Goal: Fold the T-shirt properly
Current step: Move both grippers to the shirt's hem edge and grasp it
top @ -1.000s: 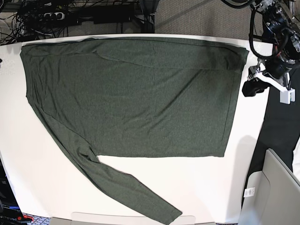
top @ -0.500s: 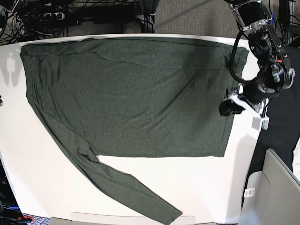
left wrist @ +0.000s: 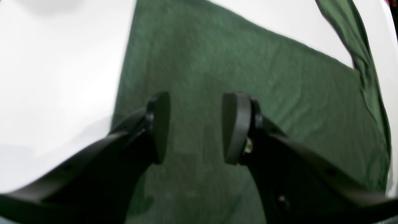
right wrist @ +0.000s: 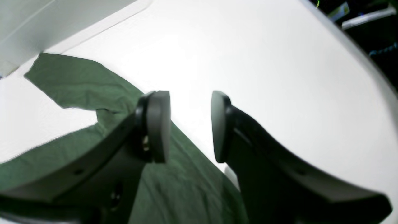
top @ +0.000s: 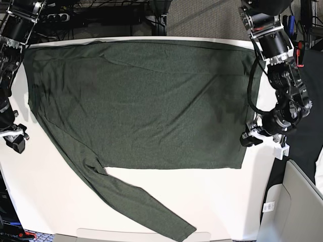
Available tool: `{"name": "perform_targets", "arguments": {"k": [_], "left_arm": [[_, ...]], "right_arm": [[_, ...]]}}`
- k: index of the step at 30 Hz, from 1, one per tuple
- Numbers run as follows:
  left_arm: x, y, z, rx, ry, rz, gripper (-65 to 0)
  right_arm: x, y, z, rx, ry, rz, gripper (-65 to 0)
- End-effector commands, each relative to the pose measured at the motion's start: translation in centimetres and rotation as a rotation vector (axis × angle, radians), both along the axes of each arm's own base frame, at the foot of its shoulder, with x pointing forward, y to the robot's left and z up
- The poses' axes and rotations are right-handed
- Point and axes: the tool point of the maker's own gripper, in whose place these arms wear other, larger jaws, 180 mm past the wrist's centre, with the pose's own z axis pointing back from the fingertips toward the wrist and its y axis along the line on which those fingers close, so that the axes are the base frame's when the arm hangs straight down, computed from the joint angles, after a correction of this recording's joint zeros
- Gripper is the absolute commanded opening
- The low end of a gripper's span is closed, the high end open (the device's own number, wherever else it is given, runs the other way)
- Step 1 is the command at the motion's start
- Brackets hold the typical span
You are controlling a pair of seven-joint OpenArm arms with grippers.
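The dark olive T-shirt lies spread flat on the white table, with one long sleeve trailing toward the front edge. My left gripper hangs open at the shirt's right hem near its lower corner. In the left wrist view its fingers stand apart above the green fabric, holding nothing. My right gripper is over bare table just left of the shoulder and sleeve. In the right wrist view it is open and empty, with the shirt's fabric under and beside its left finger.
A grey box stands off the table's front right corner. Cables and a power strip lie behind the back edge. Dark floor runs along the right side.
My left arm has swung in and moved down along the shirt's right hem toward its lower corner. My right arm has come into the base view at the left edge. The shirt has not shifted.
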Motion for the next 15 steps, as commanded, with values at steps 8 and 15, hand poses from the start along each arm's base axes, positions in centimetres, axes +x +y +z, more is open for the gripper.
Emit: {"name": "perform_targets", "arguments": {"k": [8,15], "left_arm": [[5.9,0.1,0.3,0.104,-0.147,0.042,-38.3],[8.2,0.7,-2.9,0.131,-0.16,0.097,-38.3]], "right_arm": [[3.6,2.8,0.1,0.015,-0.023,0.046,-42.3],[4.1,4.1,-0.4,0.006,-0.012,0.068,-42.3]]}}
